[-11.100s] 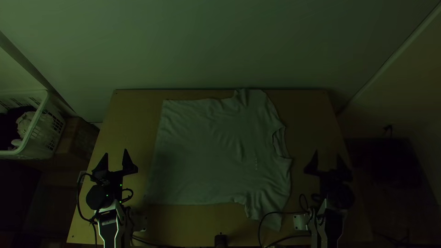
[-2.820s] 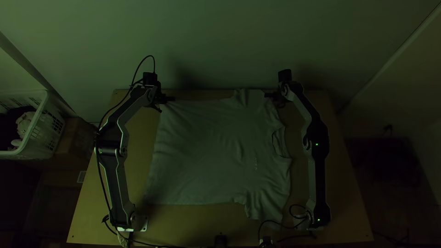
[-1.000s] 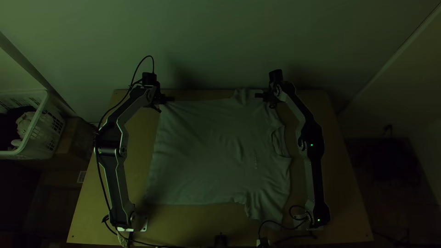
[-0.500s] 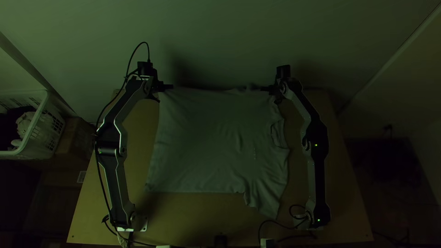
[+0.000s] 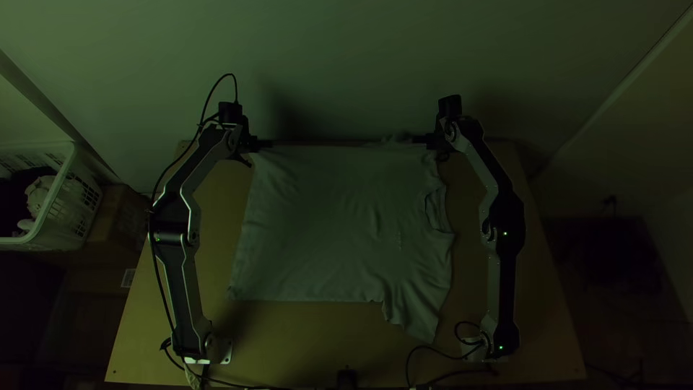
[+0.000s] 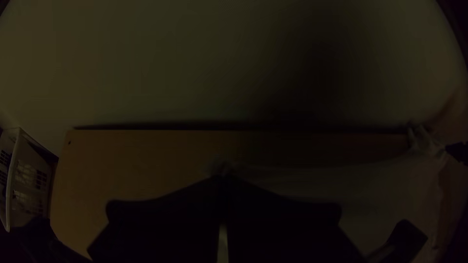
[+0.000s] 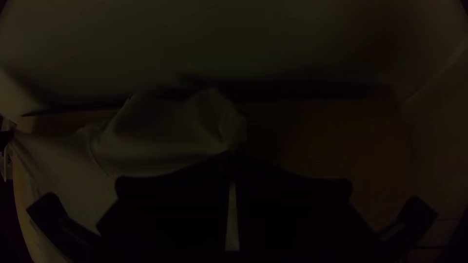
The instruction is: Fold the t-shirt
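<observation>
T-shirt [image 5: 339, 224], one: hem corner pinched in left gripper [image 5: 268, 144], sleeve end in right gripper [image 5: 419, 139]; body spread between and nearward of both, the likely folding direction.

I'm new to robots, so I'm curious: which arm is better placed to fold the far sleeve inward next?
The right, I'd say: its claw is closed on the far sleeve. The left claw pinches the far hem corner, well away from that sleeve.
</observation>
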### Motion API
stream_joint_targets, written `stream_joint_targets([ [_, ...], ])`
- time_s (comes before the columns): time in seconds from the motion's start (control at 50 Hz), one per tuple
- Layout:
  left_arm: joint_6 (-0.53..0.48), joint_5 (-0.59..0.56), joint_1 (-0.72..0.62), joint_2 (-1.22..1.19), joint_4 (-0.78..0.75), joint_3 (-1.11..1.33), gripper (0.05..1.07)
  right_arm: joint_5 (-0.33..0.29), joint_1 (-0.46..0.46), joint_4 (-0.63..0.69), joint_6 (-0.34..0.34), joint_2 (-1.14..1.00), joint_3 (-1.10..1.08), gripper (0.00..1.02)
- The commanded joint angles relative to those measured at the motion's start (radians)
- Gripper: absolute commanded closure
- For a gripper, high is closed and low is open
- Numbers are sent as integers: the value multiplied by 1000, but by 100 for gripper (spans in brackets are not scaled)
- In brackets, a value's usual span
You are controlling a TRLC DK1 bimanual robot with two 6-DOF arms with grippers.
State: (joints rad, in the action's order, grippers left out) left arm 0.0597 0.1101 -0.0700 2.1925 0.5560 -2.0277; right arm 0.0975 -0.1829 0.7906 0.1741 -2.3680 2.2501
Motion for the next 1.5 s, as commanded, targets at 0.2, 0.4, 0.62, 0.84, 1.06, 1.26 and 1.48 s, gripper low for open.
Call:
stream_joint_targets([
  [0.2,15,10,-4,-27,-25,106,105,18,-3,38,-24,107,-136,100],
  [0.4,8,7,-13,-77,-79,202,105,18,-10,35,-35,171,-233,100],
  [0.62,5,0,-14,-128,-102,281,105,18,-24,16,-39,245,-354,100],
  [0.84,3,0,-14,-177,-130,348,105,18,-47,-10,-45,326,-492,100],
  [1.06,-3,0,-16,-224,-146,416,105,18,-61,-36,-45,392,-597,100],
  [1.26,-3,0,-22,-280,-157,483,105,18,-67,-67,-44,458,-696,100],
  [1.48,3,0,-39,-341,-166,561,105,18,-78,-96,-41,524,-807,100],
])
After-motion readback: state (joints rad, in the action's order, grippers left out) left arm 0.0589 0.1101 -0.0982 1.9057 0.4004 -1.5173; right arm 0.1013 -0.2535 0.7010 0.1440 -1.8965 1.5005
